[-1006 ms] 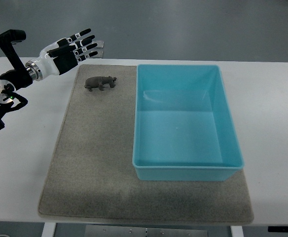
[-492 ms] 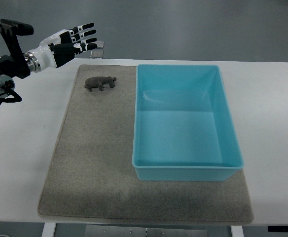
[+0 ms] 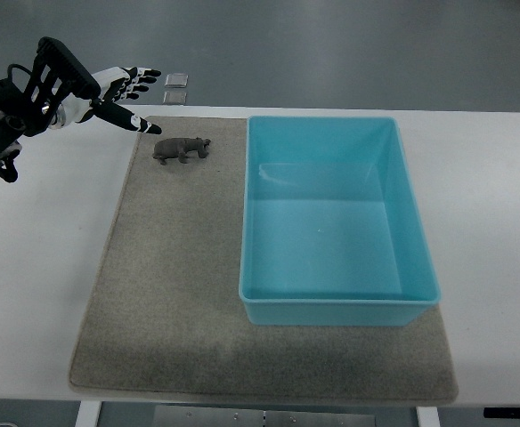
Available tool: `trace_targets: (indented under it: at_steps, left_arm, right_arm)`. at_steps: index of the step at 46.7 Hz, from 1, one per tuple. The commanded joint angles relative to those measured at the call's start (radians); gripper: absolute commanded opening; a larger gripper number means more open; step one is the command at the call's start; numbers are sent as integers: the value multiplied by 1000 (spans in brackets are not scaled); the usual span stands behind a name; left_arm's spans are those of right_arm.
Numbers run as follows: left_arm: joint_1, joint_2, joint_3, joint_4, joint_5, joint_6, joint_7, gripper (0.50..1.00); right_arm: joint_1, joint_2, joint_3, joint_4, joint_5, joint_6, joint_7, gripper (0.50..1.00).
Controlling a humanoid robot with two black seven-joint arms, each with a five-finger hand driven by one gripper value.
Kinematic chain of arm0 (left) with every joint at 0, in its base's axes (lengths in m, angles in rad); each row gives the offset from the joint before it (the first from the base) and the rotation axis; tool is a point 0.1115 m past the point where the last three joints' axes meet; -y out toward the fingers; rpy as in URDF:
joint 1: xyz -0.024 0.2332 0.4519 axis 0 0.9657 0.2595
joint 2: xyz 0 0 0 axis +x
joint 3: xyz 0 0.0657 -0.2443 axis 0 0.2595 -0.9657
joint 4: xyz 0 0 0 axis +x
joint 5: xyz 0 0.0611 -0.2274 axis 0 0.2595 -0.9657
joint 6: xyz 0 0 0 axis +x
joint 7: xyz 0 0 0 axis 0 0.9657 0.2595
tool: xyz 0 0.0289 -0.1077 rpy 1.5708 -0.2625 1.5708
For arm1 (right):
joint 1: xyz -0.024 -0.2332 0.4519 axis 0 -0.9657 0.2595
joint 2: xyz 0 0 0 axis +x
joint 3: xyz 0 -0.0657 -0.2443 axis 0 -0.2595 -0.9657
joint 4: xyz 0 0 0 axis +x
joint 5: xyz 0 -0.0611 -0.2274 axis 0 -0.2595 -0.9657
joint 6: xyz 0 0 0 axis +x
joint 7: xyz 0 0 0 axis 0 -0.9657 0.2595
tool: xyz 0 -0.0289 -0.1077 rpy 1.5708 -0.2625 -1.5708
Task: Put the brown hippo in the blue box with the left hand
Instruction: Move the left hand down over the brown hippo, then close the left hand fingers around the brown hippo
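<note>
The brown hippo (image 3: 181, 149) lies on the grey mat (image 3: 171, 294) near its far left corner, head pointing right toward the blue box (image 3: 334, 222). The box is empty and sits on the right half of the mat. My left hand (image 3: 128, 96) hovers above and to the left of the hippo, over the mat's far left corner. Its fingers are spread open and hold nothing, the thumb (image 3: 138, 123) reaching down toward the hippo without touching it. The right arm does not show.
The mat lies on a white table (image 3: 46, 267). Two small square plates (image 3: 177, 87) sit on the floor beyond the table's far edge, just past my left hand.
My left arm has moved down and rotated, so the hand now shows edge-on with the thumb pointing down at the hippo. The hippo and box have not moved.
</note>
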Motion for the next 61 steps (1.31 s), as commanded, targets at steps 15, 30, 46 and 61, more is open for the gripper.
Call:
trace_targets:
  at_steps: [15,30,46,61]
  left_arm:
    - [-18,-14,78,-41,265,24,-35,996]
    - [-18,-86,92,-1,339,95,-27,992]
    - [-18,-120,104,39,351,152,-15,973]
    - [-18,-118,109,36,355,149,-14,746]
  right_arm:
    - [0,0,0,0,0,0,0,936]
    - [0,0,0,0,0,0,0,936]
    - [0,0,0,0,0,0,0,936]
    - [0,0,0,0,0,0,0,936]
